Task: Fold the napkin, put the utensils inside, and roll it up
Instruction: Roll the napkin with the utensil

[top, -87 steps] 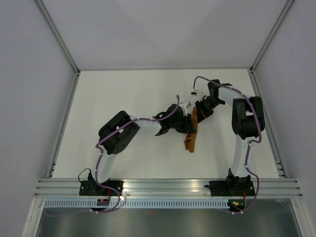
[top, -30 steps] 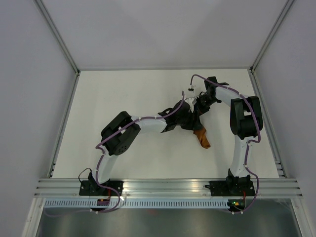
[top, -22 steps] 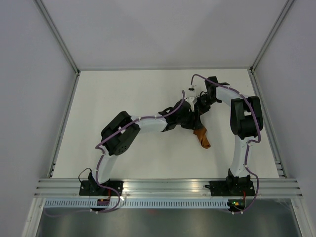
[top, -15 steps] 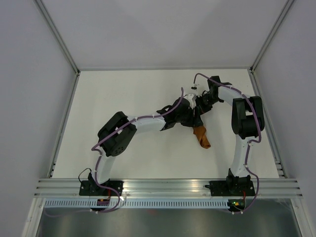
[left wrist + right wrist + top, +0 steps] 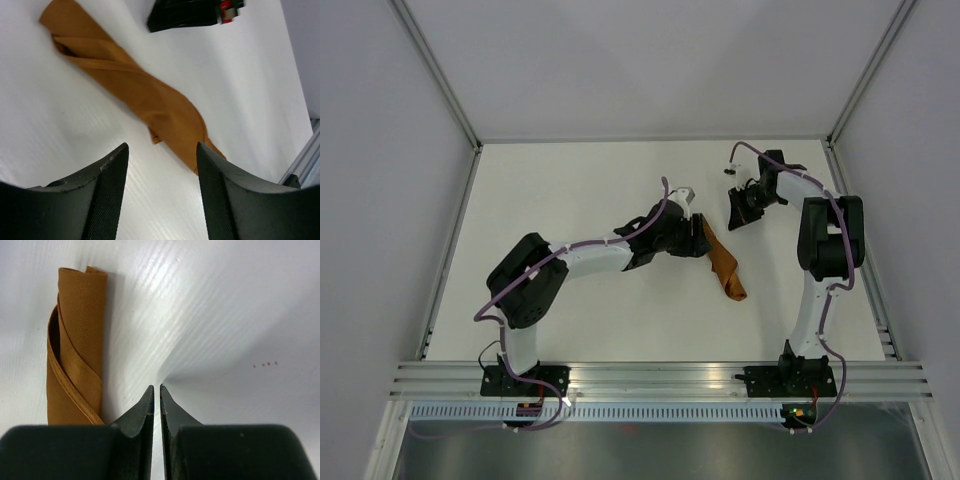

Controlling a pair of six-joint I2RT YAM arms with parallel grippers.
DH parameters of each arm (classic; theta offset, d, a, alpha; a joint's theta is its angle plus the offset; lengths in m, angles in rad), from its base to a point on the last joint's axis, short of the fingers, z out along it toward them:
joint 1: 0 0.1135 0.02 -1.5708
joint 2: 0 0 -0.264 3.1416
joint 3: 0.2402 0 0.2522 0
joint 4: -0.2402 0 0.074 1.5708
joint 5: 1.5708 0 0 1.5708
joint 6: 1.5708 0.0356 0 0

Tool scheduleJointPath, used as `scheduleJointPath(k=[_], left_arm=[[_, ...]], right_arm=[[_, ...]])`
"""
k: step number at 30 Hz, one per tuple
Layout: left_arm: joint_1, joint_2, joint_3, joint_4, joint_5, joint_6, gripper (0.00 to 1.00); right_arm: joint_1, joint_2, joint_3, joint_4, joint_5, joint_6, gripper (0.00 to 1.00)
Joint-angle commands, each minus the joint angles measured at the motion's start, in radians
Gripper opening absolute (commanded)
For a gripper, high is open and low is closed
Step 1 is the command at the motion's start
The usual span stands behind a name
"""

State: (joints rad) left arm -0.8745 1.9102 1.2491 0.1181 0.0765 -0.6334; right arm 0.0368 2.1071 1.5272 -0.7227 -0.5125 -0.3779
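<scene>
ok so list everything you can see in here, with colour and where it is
napkin: one, rust-orange, rolled into a long bundle, lying on the table right of centre
cutlery: none showing; cannot tell whether any is inside the roll
table: one, white, under everything
rail: one, silver metal, along the near edge, carrying both arm bases
walls: pale grey, on three sides
left arm: one, white and black with a purple cable, reaching to the napkin's far end
right arm: one, same colours, folded at the right side
left fingers: two, black, apart, nothing between them
right fingers: two, black, nearly together, holding nothing, clear of the napkin
</scene>
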Motion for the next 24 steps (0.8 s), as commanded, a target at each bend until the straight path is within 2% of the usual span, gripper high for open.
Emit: scheduleJointPath(k=[1,6,14,19,24], left_arm=[[0.011,-0.069,-0.069,0.055,-0.064,-0.074,0.61],[0.009,-0.040,-0.103,0.089,-0.073,-0.118,0.55],[0.006,0.042,-0.119,0.155,-0.066,-0.206,0.43],[0.003,0.072,-0.128,0.199,-0.055,-0.236,0.36],[-0.004,0.111,-0.096,0.178,-0.055,-0.255,0.29]], right_arm=[[-0.031,-0.050,0.034,-0.055,-0.052,-0.004,0.13],[-0.107,-0.067,-0.019,-0.098,-0.086,-0.065,0.12],[-0.147,-0.205,-0.119,-0.156,-0.112,-0.164,0.13],[-0.147,-0.202,-0.163,-0.176,-0.158,-0.194,0.11],[-0.138,-0.147,-0.131,-0.233,-0.211,-0.233,0.08]])
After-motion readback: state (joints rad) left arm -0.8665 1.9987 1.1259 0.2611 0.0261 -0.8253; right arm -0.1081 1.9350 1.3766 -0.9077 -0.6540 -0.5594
